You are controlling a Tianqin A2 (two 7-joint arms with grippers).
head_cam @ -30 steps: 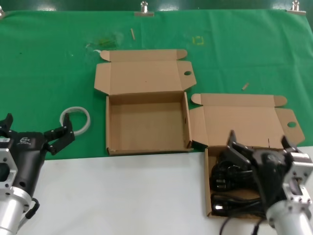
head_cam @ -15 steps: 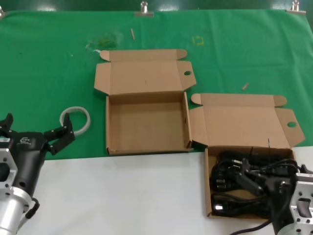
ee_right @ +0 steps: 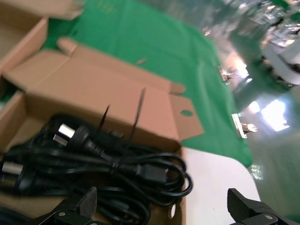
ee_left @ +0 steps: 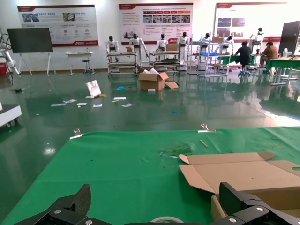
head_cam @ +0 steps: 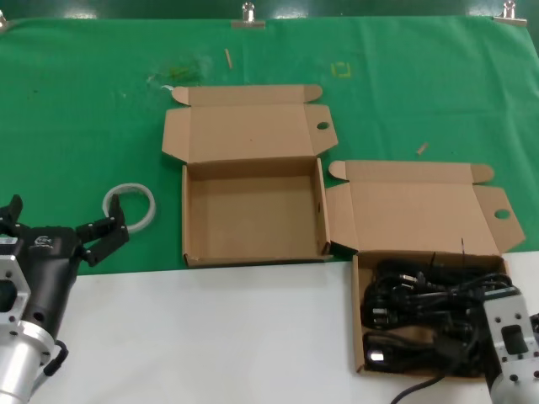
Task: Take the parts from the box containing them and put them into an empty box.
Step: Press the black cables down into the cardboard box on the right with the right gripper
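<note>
While my left gripper (head_cam: 63, 225) waits spread open near the white tape ring (head_cam: 130, 205), I see the right gripper (ee_right: 164, 206) with its fingers wide apart at the right edge of the cord box (head_cam: 421, 206) — nothing held. The black cords (head_cam: 417, 307) lie coiled in that box; the empty box (head_cam: 253, 210) sits beside it — on the green cloth (head_cam: 84, 109)

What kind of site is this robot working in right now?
Probably a robotics lab or demo hall. The left wrist view shows poster boards on the far wall, a row of humanoid robots at racks, and people seated at tables, behind the green-covered table.
</note>
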